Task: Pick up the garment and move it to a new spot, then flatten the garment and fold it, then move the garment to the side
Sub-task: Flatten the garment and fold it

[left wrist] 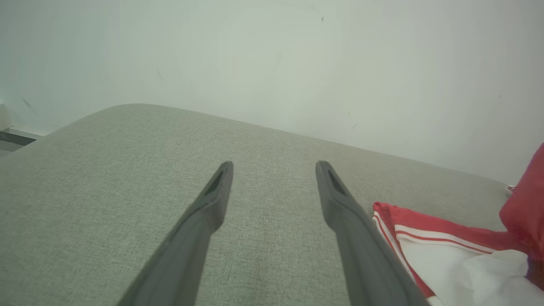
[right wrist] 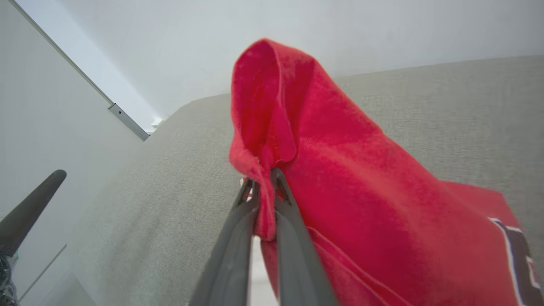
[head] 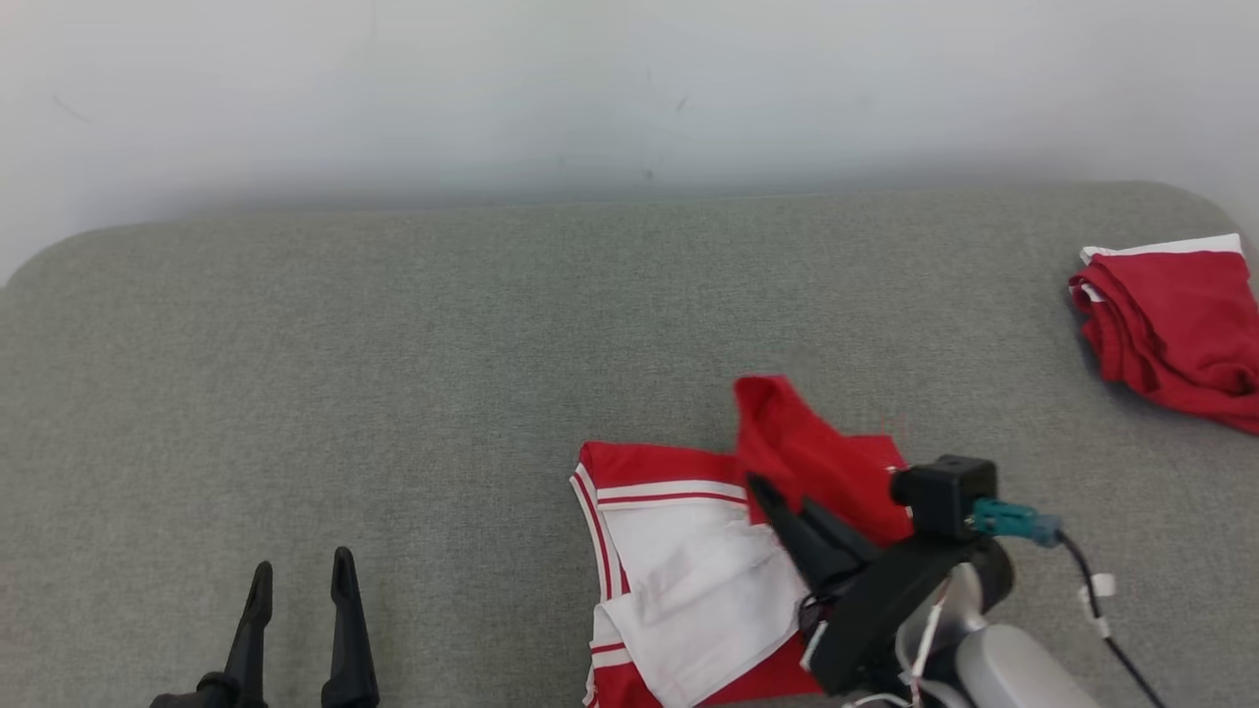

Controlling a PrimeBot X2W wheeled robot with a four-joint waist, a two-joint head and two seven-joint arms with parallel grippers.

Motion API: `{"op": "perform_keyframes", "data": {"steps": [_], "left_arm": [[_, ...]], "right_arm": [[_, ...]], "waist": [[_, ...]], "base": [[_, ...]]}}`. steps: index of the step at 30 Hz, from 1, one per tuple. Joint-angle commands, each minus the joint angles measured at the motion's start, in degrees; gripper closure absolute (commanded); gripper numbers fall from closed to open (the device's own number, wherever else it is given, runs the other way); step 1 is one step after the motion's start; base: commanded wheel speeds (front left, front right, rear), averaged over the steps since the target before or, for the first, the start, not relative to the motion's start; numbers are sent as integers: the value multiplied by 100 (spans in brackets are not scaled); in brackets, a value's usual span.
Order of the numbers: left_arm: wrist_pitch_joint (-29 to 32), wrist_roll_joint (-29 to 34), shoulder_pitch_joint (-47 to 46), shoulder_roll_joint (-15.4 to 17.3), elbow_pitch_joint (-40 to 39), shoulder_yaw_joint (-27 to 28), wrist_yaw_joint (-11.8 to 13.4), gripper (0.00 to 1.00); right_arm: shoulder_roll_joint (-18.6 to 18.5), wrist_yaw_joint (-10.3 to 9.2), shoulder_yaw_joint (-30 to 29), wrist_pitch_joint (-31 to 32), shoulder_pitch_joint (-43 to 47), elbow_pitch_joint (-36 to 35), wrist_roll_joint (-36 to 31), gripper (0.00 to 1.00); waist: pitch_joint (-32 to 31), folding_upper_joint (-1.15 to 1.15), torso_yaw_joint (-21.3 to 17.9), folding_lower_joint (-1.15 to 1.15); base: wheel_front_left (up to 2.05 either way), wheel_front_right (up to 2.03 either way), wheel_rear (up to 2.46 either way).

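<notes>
Right wrist view: right claw (right wrist: 263, 179) tight on garment (right wrist: 340, 170); left claw (left wrist: 274, 169) spread.

The garment (head: 689, 580) is red, with a white panel and red-and-white striped trim along its edge. Most of it lies rumpled on the grey counter (head: 393, 393), near the front edge and right of centre, the white panel creased and folded over itself. One red corner is raised above the rest, pinched in the closed right pincer (right wrist: 263, 185), its loose tip flopping over.
</notes>
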Motion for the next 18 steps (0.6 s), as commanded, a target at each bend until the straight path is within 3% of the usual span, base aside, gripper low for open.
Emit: {"op": "perform_keyframes", "data": {"steps": [1,6,14,15,16,17,18], "left_arm": [[-18,-53,-85,0,19,-9,6,0],[-18,-87,-170,1,48,-106,21,0],[-18,-112,-268,0,92,-216,45,0],[-18,-112,-278,0,99,-222,46,0],[-18,-112,-278,0,99,-222,46,0],[-18,-115,-286,0,104,-219,48,0],[-18,-118,-286,1,110,-209,50,0]], "right_arm": [[121,-16,29,30,83,-25,-117,100],[586,-16,198,95,65,87,-237,100],[887,-15,352,-178,-186,745,-388,97],[901,-15,369,-255,-242,817,-417,34],[901,-15,369,-255,-242,817,-417,34],[911,-16,376,-314,-294,894,-406,0],[914,-15,360,-396,-332,940,-412,0]], "waist": [[26,0,70,0],[90,0,251,0],[207,0,441,0],[213,0,448,0],[213,0,448,0],[217,0,451,0],[215,0,446,0]], "base": [[0,0,0],[0,0,0],[0,0,0],[0,0,0],[0,0,0],[0,0,0],[0,0,0]]}}
